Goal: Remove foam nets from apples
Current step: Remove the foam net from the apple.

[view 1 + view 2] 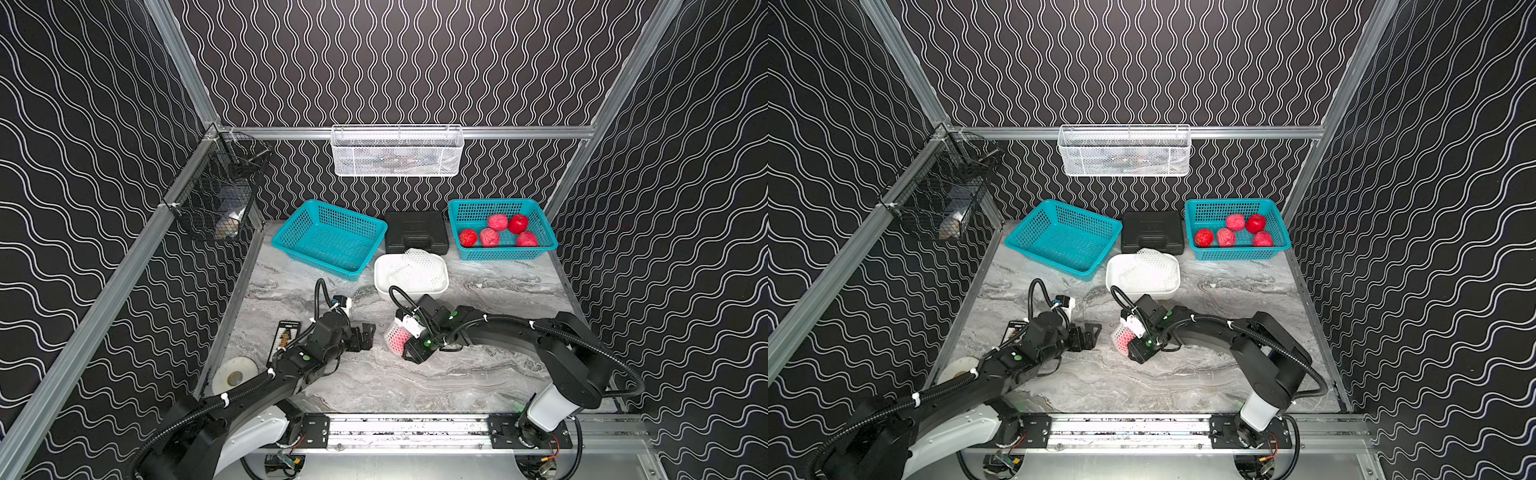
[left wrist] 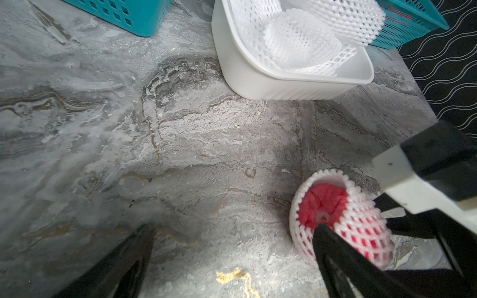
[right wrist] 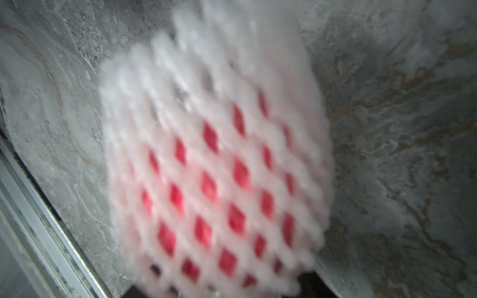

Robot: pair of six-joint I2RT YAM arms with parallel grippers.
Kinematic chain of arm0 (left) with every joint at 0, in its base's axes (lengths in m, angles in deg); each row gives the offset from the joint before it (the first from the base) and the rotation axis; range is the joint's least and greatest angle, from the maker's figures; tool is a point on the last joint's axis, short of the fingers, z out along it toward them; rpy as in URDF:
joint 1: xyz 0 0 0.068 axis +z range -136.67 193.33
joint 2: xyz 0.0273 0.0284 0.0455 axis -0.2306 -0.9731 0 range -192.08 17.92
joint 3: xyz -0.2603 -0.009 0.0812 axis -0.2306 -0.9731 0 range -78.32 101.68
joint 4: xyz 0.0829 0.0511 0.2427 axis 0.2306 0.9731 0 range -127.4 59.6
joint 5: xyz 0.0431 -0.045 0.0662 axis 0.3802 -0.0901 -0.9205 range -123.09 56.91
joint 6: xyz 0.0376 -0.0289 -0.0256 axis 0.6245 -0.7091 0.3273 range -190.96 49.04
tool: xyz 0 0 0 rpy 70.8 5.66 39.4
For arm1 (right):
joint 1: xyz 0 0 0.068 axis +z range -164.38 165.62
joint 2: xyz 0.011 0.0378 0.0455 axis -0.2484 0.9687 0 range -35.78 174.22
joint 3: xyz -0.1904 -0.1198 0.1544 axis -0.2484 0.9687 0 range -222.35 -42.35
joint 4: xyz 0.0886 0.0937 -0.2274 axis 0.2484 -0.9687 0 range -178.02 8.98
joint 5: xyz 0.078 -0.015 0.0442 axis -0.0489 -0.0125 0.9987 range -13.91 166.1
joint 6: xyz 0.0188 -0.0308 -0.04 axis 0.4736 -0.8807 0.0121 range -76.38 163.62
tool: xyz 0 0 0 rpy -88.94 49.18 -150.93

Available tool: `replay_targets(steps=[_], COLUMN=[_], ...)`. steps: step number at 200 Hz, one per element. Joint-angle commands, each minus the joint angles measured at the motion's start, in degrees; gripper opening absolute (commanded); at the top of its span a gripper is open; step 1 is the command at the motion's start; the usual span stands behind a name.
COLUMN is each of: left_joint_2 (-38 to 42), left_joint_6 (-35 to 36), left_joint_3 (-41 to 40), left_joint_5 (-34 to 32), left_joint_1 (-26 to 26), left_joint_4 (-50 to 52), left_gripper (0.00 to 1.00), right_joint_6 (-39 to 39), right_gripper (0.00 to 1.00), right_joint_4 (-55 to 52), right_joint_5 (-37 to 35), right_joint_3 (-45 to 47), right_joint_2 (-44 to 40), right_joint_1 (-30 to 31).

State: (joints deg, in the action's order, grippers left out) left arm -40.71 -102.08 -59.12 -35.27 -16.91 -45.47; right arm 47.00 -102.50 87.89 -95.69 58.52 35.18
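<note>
Left jaws first: spread wide, the two black fingers (image 2: 121, 260) well apart, with only bare marble tabletop (image 1: 478, 365) between them. Straight ahead of those jaws, near the tips, is the one to watch: a red apple (image 2: 320, 203) in its foam net (image 2: 358, 227), down at the tabletop. The net's open mouth faces the left jaws, and the bare end of the fruit shows through it.

The right jaws are at the far side of that apple, so it lies between the two pairs. From above the arm hides them. The right wrist view is a close blur of white mesh with red diamonds, so whether they pinch the net, the fruit or nothing, I cannot tell.

Beyond both pairs of jaws, nearer the right ones, the white plastic tub (image 1: 383, 286) holds loose foam nets (image 1: 419, 266), piled above its rim. Farther out beyond the right jaws, the teal basket (image 1: 498, 203) has five apples (image 1: 518, 223) in it: one plainly bare and red, at least three pinkish under nets. Out beyond the left jaws stands a second teal basket (image 1: 308, 203), and between the two baskets lies a black case (image 1: 417, 232).
</note>
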Motion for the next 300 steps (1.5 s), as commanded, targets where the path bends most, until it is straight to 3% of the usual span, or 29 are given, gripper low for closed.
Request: replay_targets(steps=[1,60,82,153,257,282,300], left_joint_2=[-0.7,-1.4,-1.3,-1.5,-6.6,-7.7,-8.6], left_joint_6=[0.7,0.8,1.2,2.2,1.8,1.9,1.9], left_joint_3=[0.7,0.5,0.7,0.6,2.0,2.3,2.5], left_joint_5=[-0.4,-1.0,-1.4,-2.0,0.4,0.4,0.4], left_joint_1=[0.1,0.1,0.1,0.1,0.1,0.1,0.2], left_joint_4=[-1.3,-1.8,-1.3,-1.0,-4.6,-5.0,-5.8], left_gripper=[0.99,0.99,0.99,0.99,0.99,0.99,0.99], right_joint_6=[-1.0,-0.4,0.6,2.3,1.2,1.7,2.5], right_gripper=[0.39,0.15,0.11,0.12,0.15,0.20,0.13], right_joint_4=[-1.1,-7.0,-10.6,-39.2,-44.5,-47.0,-48.4], right_joint_5=[-1.8,-0.9,-0.1,2.0,0.4,0.2,-3.5], right_joint_3=[-0.4,-4.6,-7.6,-29.3,-36.6,-36.9,-37.3], right_joint_2=[-2.0,-2.4,-2.0,5.9,10.5,11.0,12.5], right_joint_1=[0.1,0.0,0.0,0.1,-0.2,-0.3,-0.1])
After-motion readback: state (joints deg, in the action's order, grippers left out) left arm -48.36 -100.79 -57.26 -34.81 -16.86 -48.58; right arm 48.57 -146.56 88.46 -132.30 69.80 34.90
